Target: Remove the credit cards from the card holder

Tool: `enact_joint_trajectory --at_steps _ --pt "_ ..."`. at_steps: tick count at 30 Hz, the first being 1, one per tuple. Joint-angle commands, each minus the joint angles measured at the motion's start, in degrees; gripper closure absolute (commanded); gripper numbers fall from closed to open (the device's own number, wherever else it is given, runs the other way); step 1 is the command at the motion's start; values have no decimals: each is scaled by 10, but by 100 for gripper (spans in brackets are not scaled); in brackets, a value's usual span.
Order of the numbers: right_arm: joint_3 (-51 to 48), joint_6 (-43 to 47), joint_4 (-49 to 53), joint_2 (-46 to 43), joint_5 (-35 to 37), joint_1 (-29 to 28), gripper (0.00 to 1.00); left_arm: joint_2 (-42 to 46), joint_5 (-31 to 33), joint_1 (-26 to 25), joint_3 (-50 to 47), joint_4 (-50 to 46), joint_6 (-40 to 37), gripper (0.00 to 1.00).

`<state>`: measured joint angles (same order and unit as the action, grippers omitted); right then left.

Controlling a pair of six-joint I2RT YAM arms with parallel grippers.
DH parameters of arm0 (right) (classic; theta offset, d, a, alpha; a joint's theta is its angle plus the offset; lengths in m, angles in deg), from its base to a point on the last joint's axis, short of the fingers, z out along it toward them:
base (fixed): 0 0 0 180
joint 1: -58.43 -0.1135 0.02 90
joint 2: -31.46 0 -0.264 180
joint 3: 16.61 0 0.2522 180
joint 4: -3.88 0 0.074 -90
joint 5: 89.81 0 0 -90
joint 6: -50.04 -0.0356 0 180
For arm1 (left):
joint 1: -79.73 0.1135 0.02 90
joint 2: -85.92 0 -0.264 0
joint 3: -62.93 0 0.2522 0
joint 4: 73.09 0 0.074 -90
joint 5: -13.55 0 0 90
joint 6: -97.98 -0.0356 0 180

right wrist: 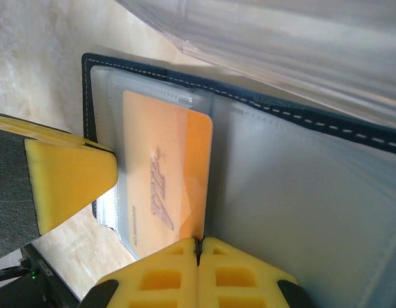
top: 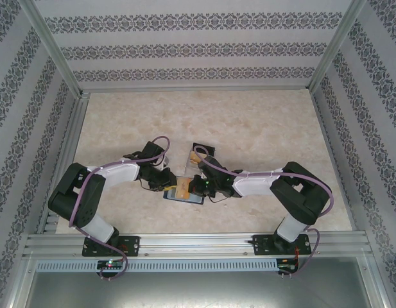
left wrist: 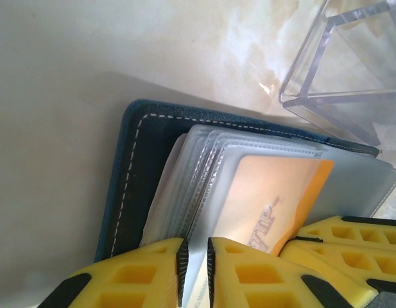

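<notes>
Beige marble-look table (top: 262, 128) sitting inside aluminium frame (top: 56, 58), patterned wallpaper walls (top: 204, 51) closing in all round. Now left gripper (left wrist: 196, 247) closing on clear sleeve (left wrist: 178, 186) edge, small gap still showing. And right gripper (right wrist: 198, 244) squeezing tight on corner of orange credit card (right wrist: 165, 173). Card sitting in sleeve of navy card holder (left wrist: 130, 186), lying open and flat at table centre, between both arms. Clear acrylic stand (left wrist: 339, 83) standing just beyond holder.

Our light is bright and soft; glare whitens the clear stand (left wrist: 339, 70) beyond the left gripper (left wrist: 194, 256), whose close fingers (left wrist: 133, 276) blur; the card holder (left wrist: 130, 186) casts a faint shadow.
</notes>
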<state>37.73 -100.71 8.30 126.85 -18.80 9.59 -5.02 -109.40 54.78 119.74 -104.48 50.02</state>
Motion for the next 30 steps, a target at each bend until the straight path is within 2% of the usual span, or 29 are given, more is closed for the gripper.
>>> enact_joint_trajectory --at_steps 1,4,7,10,13,15,16,24,30 --pt "-2 5 -8 -2 -7 6 93 -23 23 2 -6 -42 -6 80" --pt "5 6 -14 9 -10 6 83 -25 22 2 -5 -42 -7 83" --pt "12 8 -17 19 -10 6 82 -27 20 2 -4 -42 -7 88" --pt "15 7 -23 28 -12 6 82 -28 19 2 -5 -42 -7 88" --pt "13 5 -29 31 -11 6 83 -28 20 2 -4 -43 -7 88" --pt "8 3 -32 28 -8 7 97 -28 22 2 -4 -44 -7 88" --pt "4 3 -32 25 -7 7 100 -28 23 2 -3 -46 -7 88" --pt "-34 10 -15 -33 2 22 100 -31 37 3 4 -58 -11 88" --pt "-49 42 51 -102 4 40 100 -31 36 3 9 -60 -13 88"
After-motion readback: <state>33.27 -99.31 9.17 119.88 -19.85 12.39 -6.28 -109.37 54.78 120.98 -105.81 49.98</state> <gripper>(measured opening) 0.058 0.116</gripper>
